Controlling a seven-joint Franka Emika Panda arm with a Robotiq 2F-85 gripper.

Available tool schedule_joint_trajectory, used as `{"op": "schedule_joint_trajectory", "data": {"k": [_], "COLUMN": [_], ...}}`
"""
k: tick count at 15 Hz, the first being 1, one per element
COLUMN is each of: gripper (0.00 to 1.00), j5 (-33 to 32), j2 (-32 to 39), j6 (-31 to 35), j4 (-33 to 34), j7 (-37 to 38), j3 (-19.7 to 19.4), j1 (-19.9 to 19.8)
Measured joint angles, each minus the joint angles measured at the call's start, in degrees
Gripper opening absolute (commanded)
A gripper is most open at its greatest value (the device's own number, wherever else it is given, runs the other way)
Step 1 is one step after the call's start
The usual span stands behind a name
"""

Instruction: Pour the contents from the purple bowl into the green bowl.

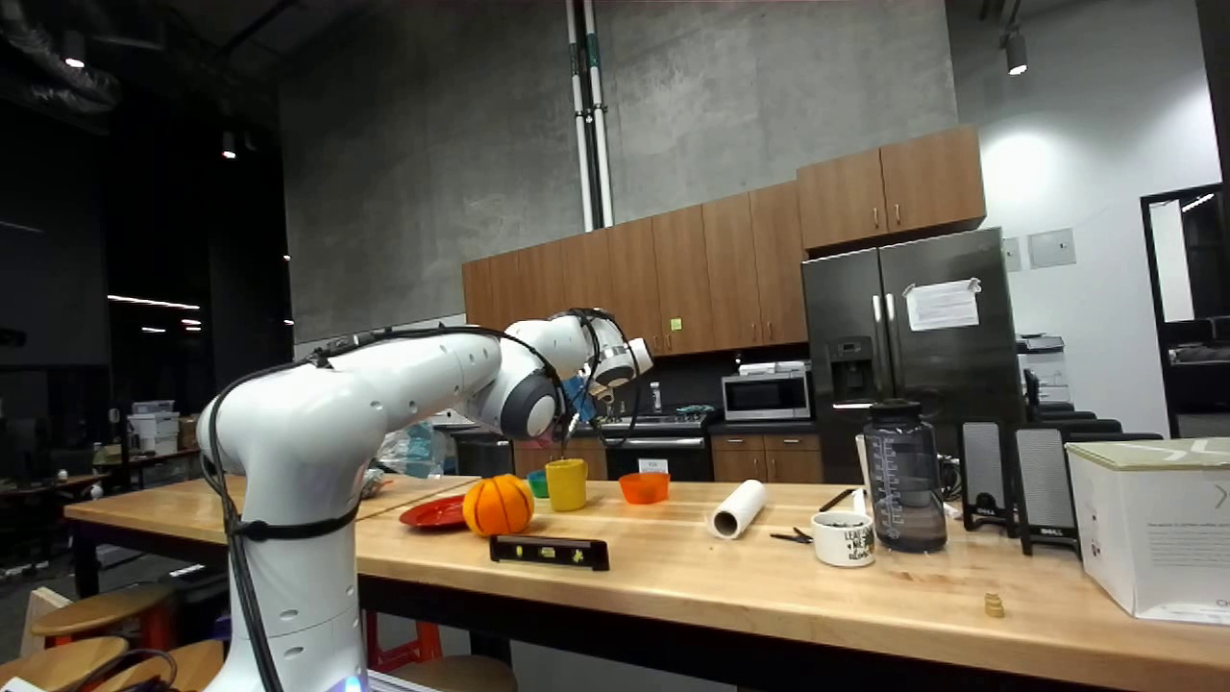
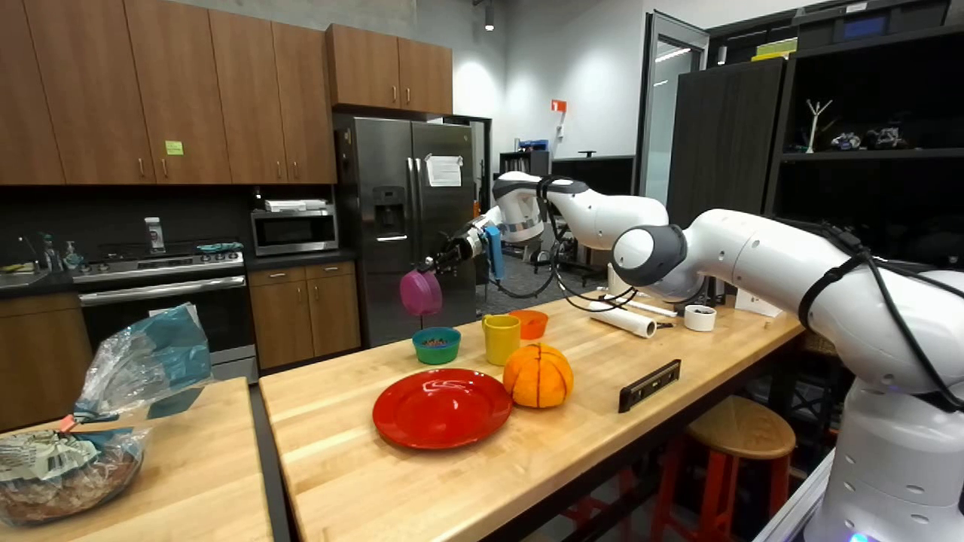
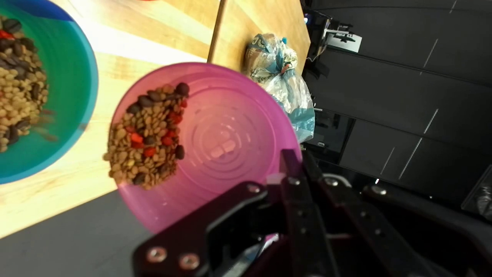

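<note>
Though aslant, edge in the hand's [image 3: 300, 162] pinch, purple bowl [image 2: 420, 292] clear above green bowl [image 2: 438, 355].

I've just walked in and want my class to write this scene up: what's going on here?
A robot arm has a purple bowl by the rim in its claw, tipped above the green bowl on the wooden table. A mix of brown grains with dark and red pieces reaches the purple bowl's rim on the side by the green bowl, where a few blurred bits suggest it is pouring now. The green bowl holds grains too; the pour looks unfinished.
</note>
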Motion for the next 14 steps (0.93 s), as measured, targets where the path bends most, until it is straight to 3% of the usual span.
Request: {"op": "schedule_joint_trajectory", "data": {"k": [14], "gripper": [0.01], "j5": [2.1], "j2": [0.0], "j6": [-0.7], "j4": [0.0], "j7": [-0.1], "j3": [0.0], "j1": [0.0]}}
